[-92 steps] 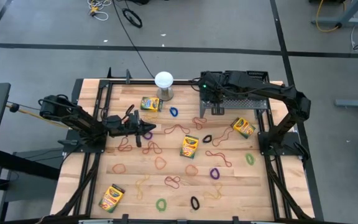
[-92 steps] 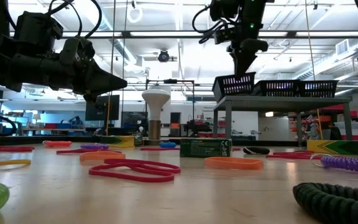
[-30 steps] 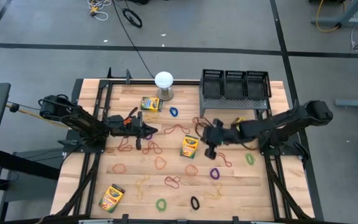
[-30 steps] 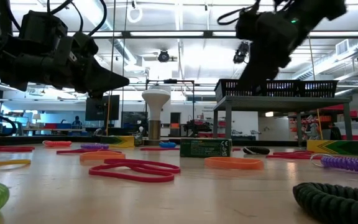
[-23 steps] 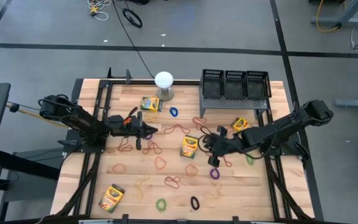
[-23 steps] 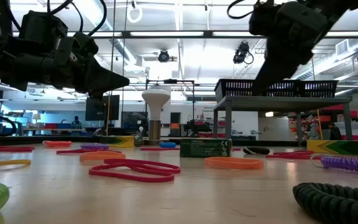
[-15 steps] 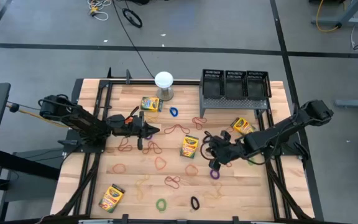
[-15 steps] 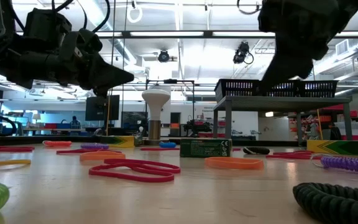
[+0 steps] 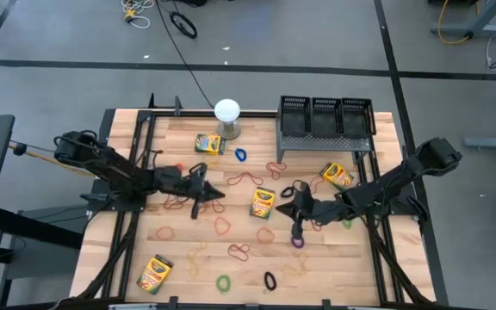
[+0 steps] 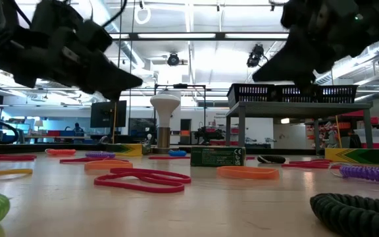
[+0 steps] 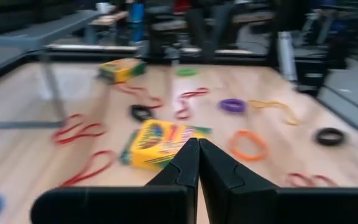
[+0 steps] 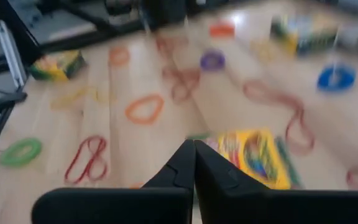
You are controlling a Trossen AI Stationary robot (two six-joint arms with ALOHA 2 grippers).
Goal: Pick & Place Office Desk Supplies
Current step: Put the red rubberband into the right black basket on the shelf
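With fingers pressed together and empty, the right gripper [image 9: 297,226] points toward the middle crayon box from well above the table; it likely must spread them before descending.

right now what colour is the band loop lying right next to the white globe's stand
Blue. The band loop lies just right of the globe; the high view shows it best.

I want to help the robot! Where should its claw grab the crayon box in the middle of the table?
Probably from straight above. The crayon box lies flat on the table, so the claw can pinch across its two long side edges, which are the narrower span. Red rubber bands lie nearby but leave both edges free.
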